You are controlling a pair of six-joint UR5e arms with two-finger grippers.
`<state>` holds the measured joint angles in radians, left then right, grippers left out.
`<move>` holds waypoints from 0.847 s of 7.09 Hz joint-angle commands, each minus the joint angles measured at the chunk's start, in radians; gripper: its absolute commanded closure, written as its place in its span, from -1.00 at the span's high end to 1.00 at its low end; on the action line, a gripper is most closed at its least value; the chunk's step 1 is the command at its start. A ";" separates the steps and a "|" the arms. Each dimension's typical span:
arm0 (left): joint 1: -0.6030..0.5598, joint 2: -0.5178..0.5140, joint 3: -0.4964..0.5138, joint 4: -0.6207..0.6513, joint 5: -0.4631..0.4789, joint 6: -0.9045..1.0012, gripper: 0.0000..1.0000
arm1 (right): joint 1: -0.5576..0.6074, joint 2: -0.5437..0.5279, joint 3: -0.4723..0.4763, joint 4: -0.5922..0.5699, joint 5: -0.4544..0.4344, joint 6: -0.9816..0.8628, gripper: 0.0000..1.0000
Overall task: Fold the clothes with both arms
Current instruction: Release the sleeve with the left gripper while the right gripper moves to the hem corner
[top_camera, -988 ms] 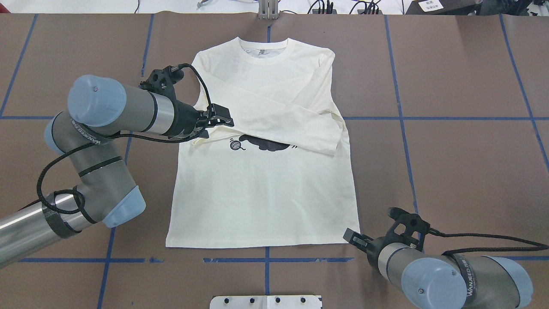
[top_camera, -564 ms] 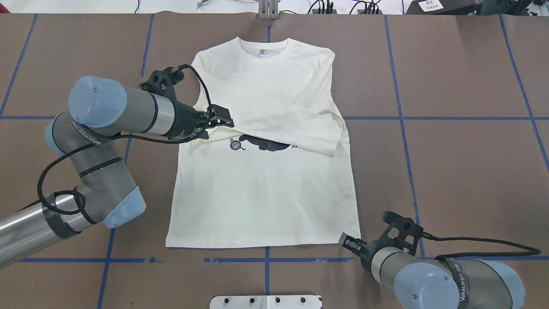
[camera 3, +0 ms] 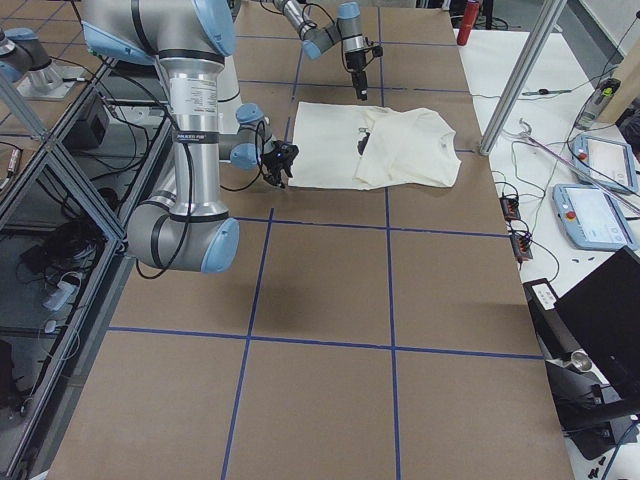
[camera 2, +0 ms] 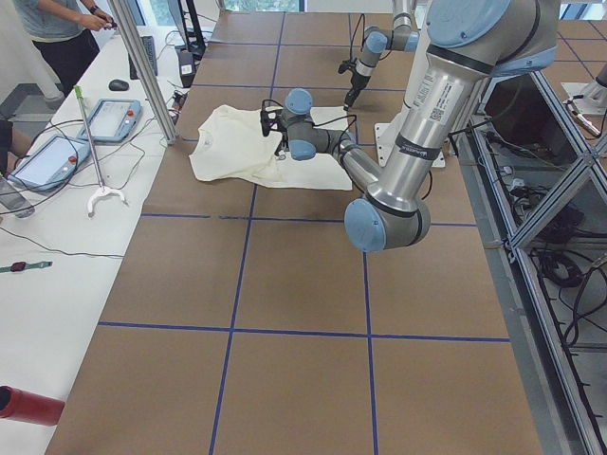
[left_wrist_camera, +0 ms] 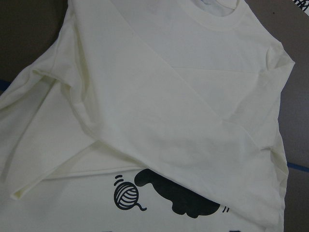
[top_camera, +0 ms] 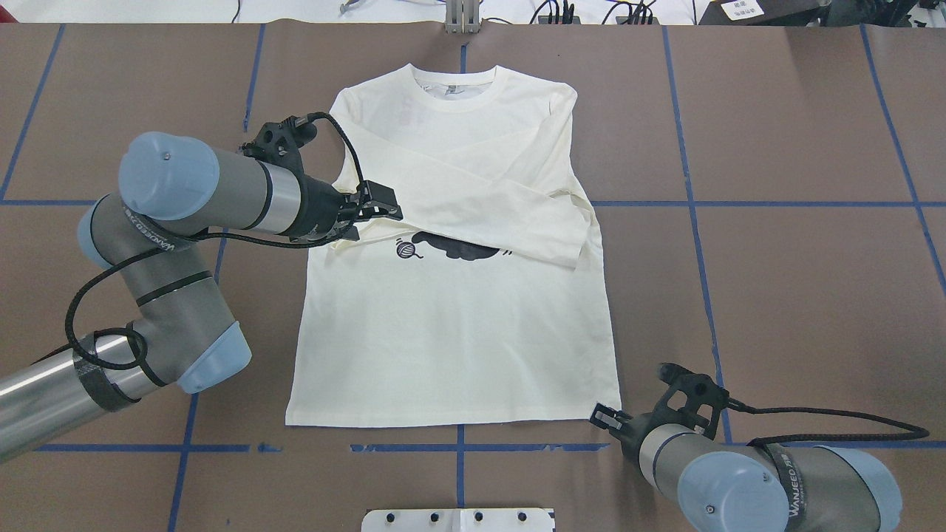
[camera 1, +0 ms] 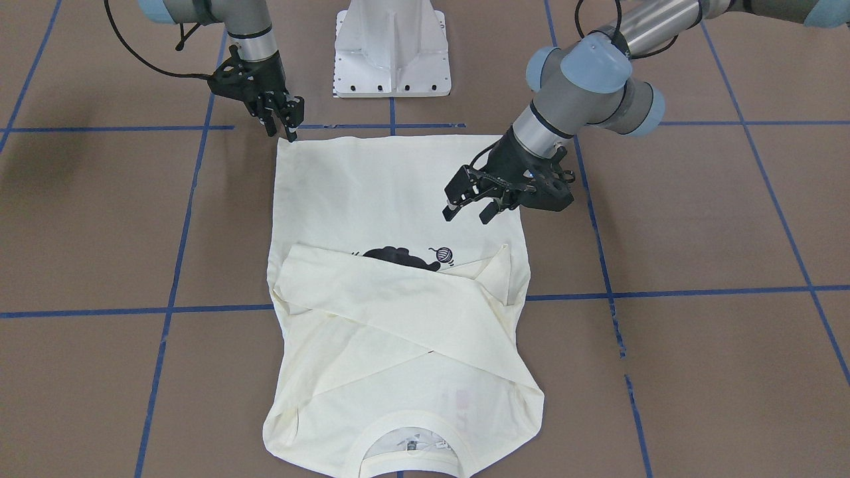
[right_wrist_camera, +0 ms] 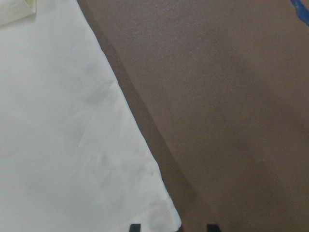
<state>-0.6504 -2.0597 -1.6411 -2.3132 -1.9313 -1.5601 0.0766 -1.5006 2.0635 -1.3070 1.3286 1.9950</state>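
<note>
Shirt (top_camera: 458,347): flat on the table (top_camera: 798,295), sleeves crossed over the chest.
Left gripper (camera 1: 467,212): jaws apart, empty, above the shirt.
Right gripper (camera 1: 284,130): jaws spread at the hem corner.
Risk: grasping only one hem corner could skew the fold.

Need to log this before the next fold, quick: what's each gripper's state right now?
Left gripper: open, holding nothing, over the shirt.
Right gripper: open, at the shirt's hem corner, not closed on it.
</note>
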 commanded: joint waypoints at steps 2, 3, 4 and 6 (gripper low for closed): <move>0.000 0.000 0.001 0.000 0.000 0.000 0.70 | 0.002 0.000 -0.003 0.000 -0.002 -0.001 -0.70; 0.000 0.000 0.001 0.000 0.000 0.000 0.71 | 0.003 0.000 0.000 0.000 -0.002 -0.001 -1.00; 0.000 0.000 0.001 0.000 0.000 0.000 0.72 | 0.009 0.000 0.000 0.000 -0.002 -0.007 -1.00; 0.000 0.001 -0.002 0.000 0.000 0.000 0.72 | 0.018 0.002 0.009 0.002 -0.002 -0.012 -1.00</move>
<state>-0.6504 -2.0599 -1.6418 -2.3132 -1.9313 -1.5601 0.0901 -1.4998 2.0656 -1.3067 1.3269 1.9856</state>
